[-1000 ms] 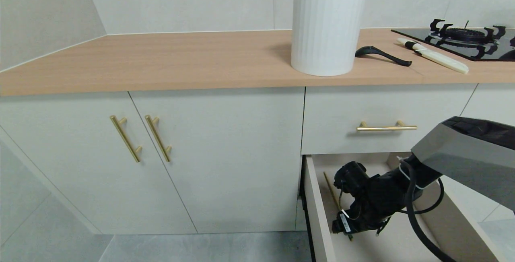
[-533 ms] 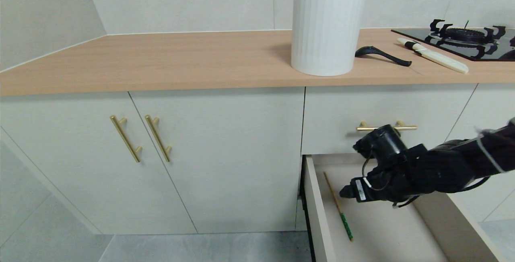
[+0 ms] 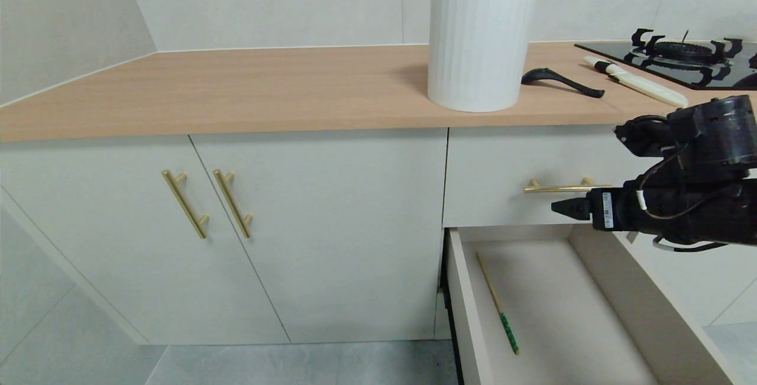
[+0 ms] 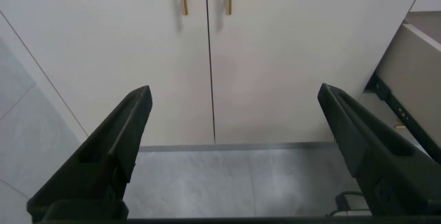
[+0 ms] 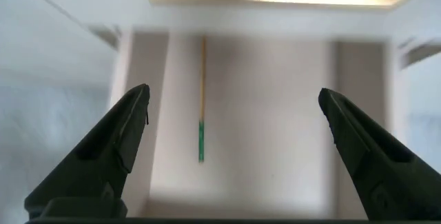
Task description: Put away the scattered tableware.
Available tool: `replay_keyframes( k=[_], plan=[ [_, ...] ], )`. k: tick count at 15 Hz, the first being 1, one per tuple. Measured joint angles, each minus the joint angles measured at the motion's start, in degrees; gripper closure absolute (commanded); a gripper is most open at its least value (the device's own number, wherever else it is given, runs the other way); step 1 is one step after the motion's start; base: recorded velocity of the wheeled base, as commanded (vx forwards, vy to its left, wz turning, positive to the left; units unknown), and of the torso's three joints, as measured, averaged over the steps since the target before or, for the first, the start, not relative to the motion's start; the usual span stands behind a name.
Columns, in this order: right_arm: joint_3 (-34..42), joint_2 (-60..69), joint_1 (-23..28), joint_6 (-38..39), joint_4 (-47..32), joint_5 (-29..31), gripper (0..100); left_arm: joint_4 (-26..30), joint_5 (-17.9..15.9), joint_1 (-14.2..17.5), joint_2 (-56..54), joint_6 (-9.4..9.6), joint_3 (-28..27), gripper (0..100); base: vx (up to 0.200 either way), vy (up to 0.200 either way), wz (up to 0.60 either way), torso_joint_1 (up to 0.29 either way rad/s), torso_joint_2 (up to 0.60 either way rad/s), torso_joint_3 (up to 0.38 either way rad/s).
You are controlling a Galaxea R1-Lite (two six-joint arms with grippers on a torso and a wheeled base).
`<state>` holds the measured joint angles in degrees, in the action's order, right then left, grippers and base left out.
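A wooden chopstick with a green end (image 3: 497, 305) lies inside the open lower drawer (image 3: 627, 308), along its left wall; the right wrist view shows the chopstick (image 5: 201, 107) between its fingers, far below. My right gripper (image 3: 562, 207) hangs open and empty above the drawer, level with the upper drawer's brass handle (image 3: 568, 187). On the counter lie a black spoon (image 3: 562, 80) and a white knife with a black band (image 3: 639, 82), right of a tall white ribbed container (image 3: 479, 33). My left gripper (image 4: 234, 155) is open, low in front of the cabinet doors.
A black gas hob (image 3: 686, 60) sits at the counter's far right. Two cabinet doors with brass handles (image 3: 207, 201) fill the left below the wooden counter (image 3: 236, 89). Grey floor tiles (image 4: 227, 182) lie below the cabinets.
My right gripper has risen out of the drawer and moved right, leaving the chopstick lying on the drawer floor. The left arm has not visibly moved.
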<state>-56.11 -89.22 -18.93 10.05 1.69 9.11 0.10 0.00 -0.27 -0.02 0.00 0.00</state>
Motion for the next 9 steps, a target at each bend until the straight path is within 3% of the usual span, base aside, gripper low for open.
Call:
replay_keyframes(
  k=[4,9],
  plan=[
    [0.4,2.3,1.8,-0.6,2.1,0.0,0,0.0,0.0,0.0,0.0,0.0,0.0,0,0.0,0.0,0.0,0.0,0.0,0.0],
    [0.5,3.1,2.8,-1.5,2.4,0.0,0,0.0,0.0,0.0,0.0,0.02,0.0,0,0.0,0.0,0.0,0.076,-0.26,-0.24]
  ],
)
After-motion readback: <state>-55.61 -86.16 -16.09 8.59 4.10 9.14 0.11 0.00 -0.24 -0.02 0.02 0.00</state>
